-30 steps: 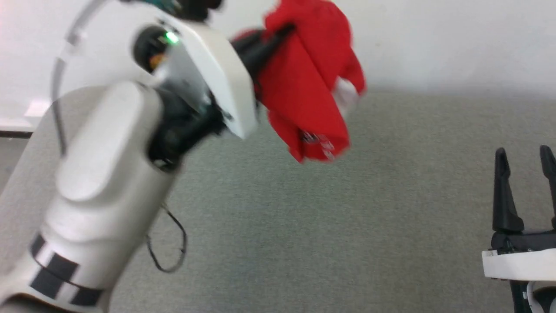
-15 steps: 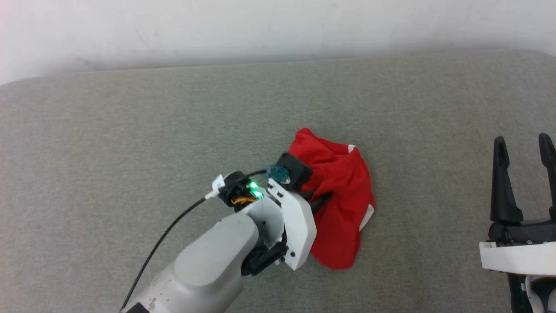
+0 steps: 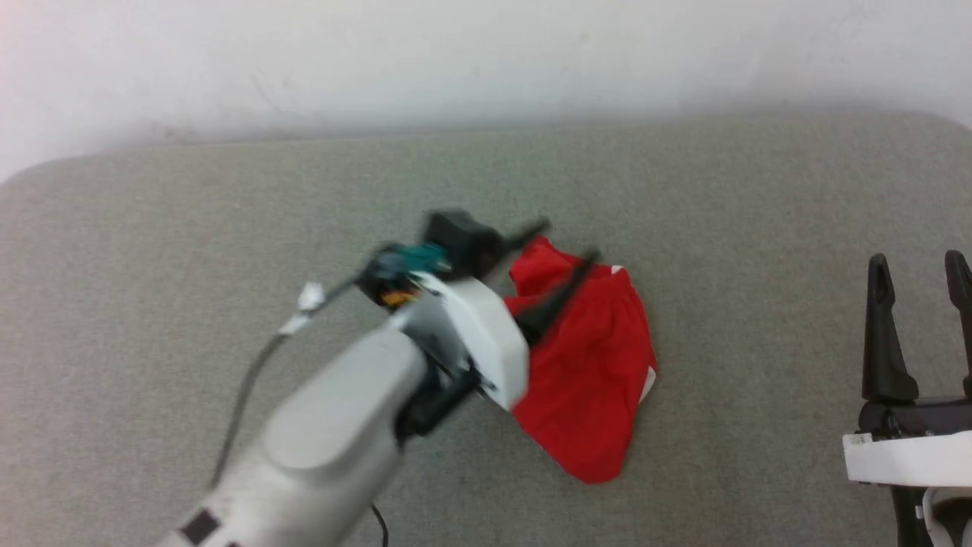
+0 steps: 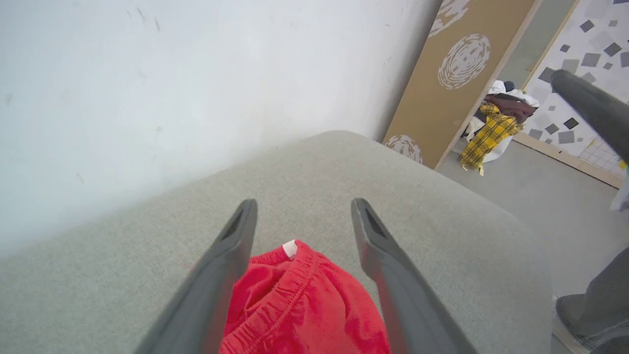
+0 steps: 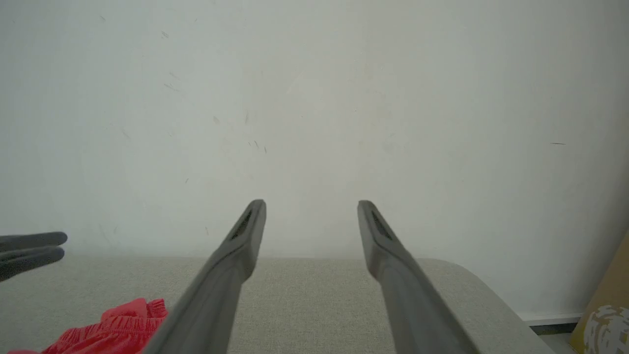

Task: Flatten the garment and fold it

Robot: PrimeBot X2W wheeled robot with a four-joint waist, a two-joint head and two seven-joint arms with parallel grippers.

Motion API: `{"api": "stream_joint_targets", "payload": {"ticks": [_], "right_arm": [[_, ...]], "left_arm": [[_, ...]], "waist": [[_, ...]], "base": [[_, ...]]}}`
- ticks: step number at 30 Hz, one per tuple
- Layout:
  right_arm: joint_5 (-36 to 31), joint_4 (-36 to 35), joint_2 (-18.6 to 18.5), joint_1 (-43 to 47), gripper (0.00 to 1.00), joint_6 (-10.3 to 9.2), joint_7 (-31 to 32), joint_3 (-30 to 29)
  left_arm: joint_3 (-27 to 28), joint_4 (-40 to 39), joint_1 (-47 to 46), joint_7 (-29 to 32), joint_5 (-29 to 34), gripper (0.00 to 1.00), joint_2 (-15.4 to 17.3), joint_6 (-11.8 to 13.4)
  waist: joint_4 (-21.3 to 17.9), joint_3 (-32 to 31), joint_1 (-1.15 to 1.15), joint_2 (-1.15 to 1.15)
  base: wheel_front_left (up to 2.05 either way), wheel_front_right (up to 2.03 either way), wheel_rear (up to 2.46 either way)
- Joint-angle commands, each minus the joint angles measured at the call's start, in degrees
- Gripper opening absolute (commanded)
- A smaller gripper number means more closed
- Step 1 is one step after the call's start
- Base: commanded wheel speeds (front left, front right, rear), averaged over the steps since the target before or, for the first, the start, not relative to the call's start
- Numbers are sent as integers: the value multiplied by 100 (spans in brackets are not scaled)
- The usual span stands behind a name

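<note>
The garment (image 3: 592, 380) is a bunched heap of red shorts with white trim, lying on the grey padded surface (image 3: 190, 266) a little right of centre. My left gripper (image 3: 566, 239) hovers open over the heap's far end, its two dark fingers spread apart and nothing between them. In the left wrist view the gripper (image 4: 302, 211) frames the red gathered waistband (image 4: 300, 309) below it. My right gripper (image 3: 919, 270) stands open at the lower right, well clear of the cloth. The right wrist view shows that gripper (image 5: 312, 211) open, with a corner of the garment (image 5: 113, 327) at lower left.
A white wall (image 3: 486, 61) runs along the far edge of the surface. In the left wrist view a brown patterned panel (image 4: 457, 73) and a pile of clothes (image 4: 496, 123) lie beyond the surface's rounded corner. Grey cushion stretches wide on both sides of the shorts.
The left arm swung the shorts down from the air onto the surface, then its gripper opened and lifted off them. The heap now lies free. The right gripper stayed put.
</note>
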Motion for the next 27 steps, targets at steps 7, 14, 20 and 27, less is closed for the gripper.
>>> {"api": "stream_joint_targets", "payload": {"ticks": [7,14,20,27], "right_arm": [[119,-37,13,240,100,-11,48,-70],[262,62,13,511,100,-11,21,-124],[358,192,13,637,100,-11,-4,-80],[340,251,13,396,100,-11,320,230]], "left_arm": [[949,-1651,824,-911,287,100,1263,1028],[1813,-2957,2652,-1534,549,100,1784,2087],[2738,-3601,4094,-1561,1065,100,1204,2337],[3084,-3489,4393,-1563,1556,100,652,1667]], "waist": [[173,-306,1,0],[194,-304,1,0],[274,-212,1,0],[607,-81,1,0]], "base": [[0,0,0],[0,0,0],[0,0,0],[0,0,0]]}}
